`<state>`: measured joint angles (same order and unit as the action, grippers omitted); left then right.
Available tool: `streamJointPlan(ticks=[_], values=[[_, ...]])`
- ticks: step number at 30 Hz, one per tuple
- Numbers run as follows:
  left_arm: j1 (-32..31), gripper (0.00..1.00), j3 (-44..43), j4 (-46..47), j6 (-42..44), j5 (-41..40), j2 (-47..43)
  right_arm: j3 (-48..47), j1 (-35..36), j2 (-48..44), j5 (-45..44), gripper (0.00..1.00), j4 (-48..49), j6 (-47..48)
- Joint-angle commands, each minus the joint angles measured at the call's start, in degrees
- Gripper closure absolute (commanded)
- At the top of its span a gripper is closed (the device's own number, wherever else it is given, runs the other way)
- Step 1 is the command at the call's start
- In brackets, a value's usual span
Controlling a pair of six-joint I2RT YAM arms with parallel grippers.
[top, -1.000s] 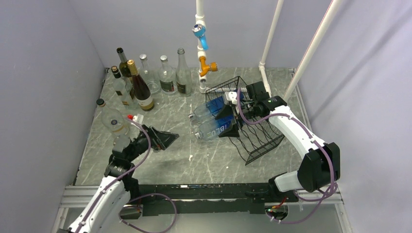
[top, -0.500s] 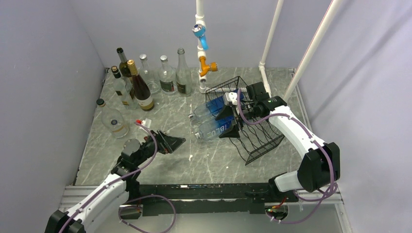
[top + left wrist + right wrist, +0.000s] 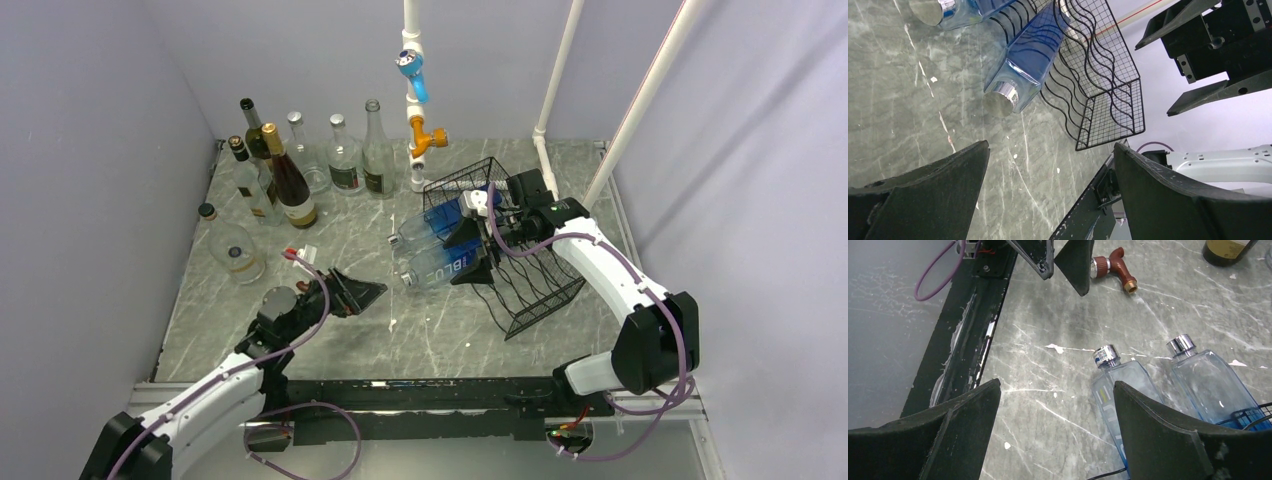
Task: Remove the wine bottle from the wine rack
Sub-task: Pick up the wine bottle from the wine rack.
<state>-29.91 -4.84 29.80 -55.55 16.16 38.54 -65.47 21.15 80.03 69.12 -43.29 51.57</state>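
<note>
The black wire-mesh wine rack point(image 3: 535, 285) stands at the right of the table, also in the left wrist view point(image 3: 1108, 90). Two blue square wine bottles lie in it, silver caps pointing left: the nearer one point(image 3: 432, 266) point(image 3: 1023, 65) point(image 3: 1120, 385) and the farther one point(image 3: 425, 228) point(image 3: 1208, 380). My right gripper point(image 3: 462, 255) point(image 3: 1056, 382) hangs open over the nearer bottle. That bottle runs under its right finger, and mostly bare table shows between the jaws. My left gripper point(image 3: 365, 293) point(image 3: 1051, 145) is open and empty, left of the bottle caps and pointing at them.
Several upright bottles point(image 3: 290, 180) stand at the back left, and a round one point(image 3: 235, 250) is nearer. A white pipe frame point(image 3: 415, 100) with blue and orange fittings rises behind the rack. A red-brown tap fitting point(image 3: 1113, 267) lies on the table. A black rail point(image 3: 420, 395) lines the near edge.
My left arm has dropped lower and carried its open gripper to the right, toward the bottle caps. The right arm, the rack and the bottles have not moved.
</note>
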Motion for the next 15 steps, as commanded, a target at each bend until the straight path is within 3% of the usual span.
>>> streamJointPlan(ticks=[1, 15], values=[[-0.84, 0.0, 0.31, 5.08, -2.29, -2.86, 0.72, 0.35, -0.23, 0.11, 2.12, 0.14, 0.4, 2.29], [-3.01, 0.0, -1.93, -0.97, -7.45, -9.91, 2.34, 1.1, -0.23, 0.05, 0.26, 0.14, 0.13, 4.7]])
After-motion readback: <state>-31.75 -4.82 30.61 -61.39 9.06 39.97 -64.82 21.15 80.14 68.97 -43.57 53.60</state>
